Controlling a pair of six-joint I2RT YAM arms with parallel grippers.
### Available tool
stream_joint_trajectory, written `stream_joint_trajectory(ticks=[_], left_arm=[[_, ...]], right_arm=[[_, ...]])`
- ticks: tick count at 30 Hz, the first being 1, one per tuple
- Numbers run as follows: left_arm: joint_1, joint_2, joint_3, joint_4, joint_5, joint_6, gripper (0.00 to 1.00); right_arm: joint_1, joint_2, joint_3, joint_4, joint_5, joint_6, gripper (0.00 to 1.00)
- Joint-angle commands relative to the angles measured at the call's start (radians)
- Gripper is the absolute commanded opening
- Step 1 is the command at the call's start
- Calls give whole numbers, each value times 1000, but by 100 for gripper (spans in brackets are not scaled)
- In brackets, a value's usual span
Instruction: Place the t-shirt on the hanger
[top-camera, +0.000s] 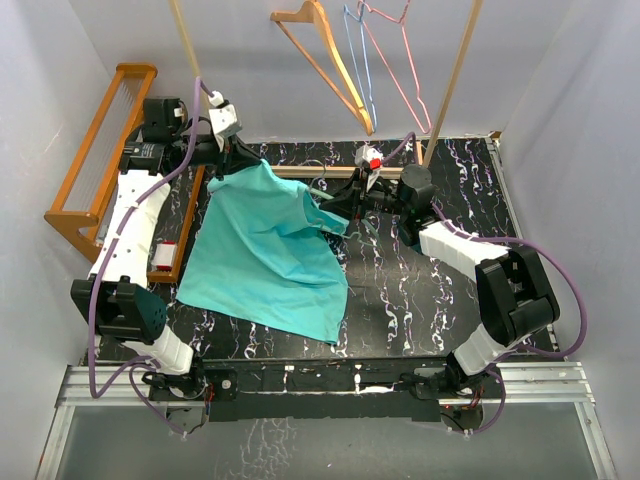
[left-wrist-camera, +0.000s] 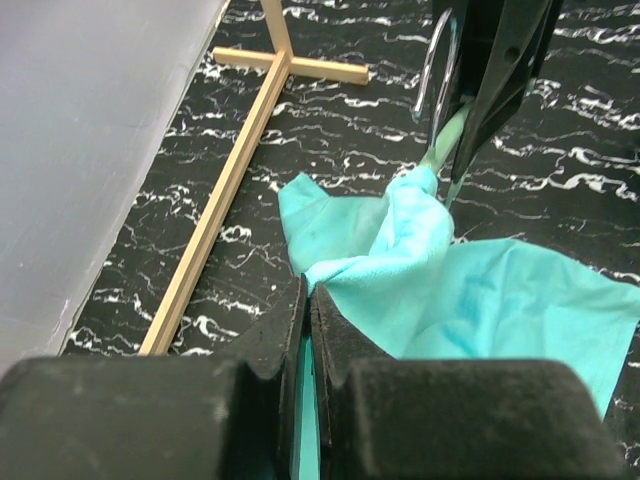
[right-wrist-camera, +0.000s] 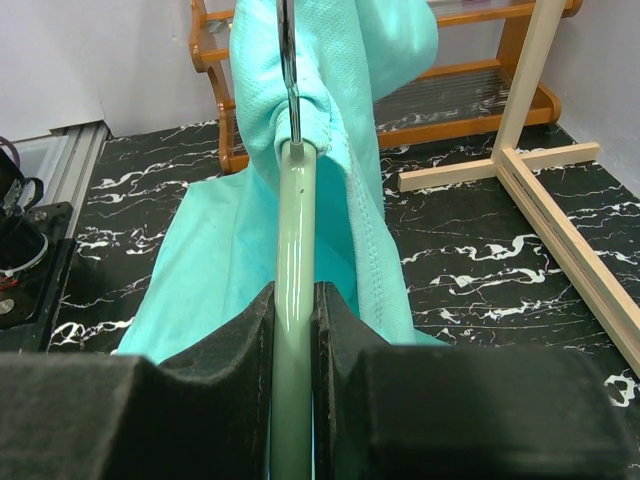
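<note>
The teal t-shirt (top-camera: 262, 250) is held up at its top and drapes down onto the black marbled table (top-camera: 430, 290). My left gripper (top-camera: 238, 165) is shut on the shirt's upper edge; the left wrist view shows cloth (left-wrist-camera: 440, 290) pinched between the jaws. My right gripper (top-camera: 350, 205) is shut on the pale mint hanger (right-wrist-camera: 296, 250), its arm running into the shirt (right-wrist-camera: 340, 120) with the metal hook (right-wrist-camera: 289, 70) rising outside the cloth. Only one end of the hanger is hidden inside the shirt. The right gripper also shows in the left wrist view (left-wrist-camera: 470, 140).
An orange wooden rack (top-camera: 95, 150) stands at the left. A light wooden stand (top-camera: 450, 80) with orange (top-camera: 330, 60), blue (top-camera: 360, 60) and pink (top-camera: 395, 60) hangers is at the back. Its base bars (left-wrist-camera: 225, 200) lie on the table.
</note>
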Motion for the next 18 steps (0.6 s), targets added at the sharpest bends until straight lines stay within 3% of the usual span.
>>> stream_joint_trajectory(ticks=[1, 4, 5, 6, 9, 14, 18], left_arm=[[14, -26, 28, -114, -46, 152, 0], [14, -31, 7, -110, -69, 162, 4], [14, -33, 5, -97, -71, 150, 14], [14, -36, 5, -83, -72, 144, 32], [14, -49, 8, -29, -50, 105, 51], [6, -61, 35, 14, 42, 19, 52], [-54, -83, -10, -5, 22, 69, 49]], right_arm=[[5, -38, 5, 69, 10, -13, 8], [5, -40, 5, 69, 8, -14, 8], [5, -40, 9, 68, 9, -15, 8], [6, -38, 10, 64, 7, -15, 8], [6, -37, 13, 60, 7, -15, 8], [5, -36, 17, 52, 7, -19, 8], [5, -32, 24, 48, 4, -19, 8]])
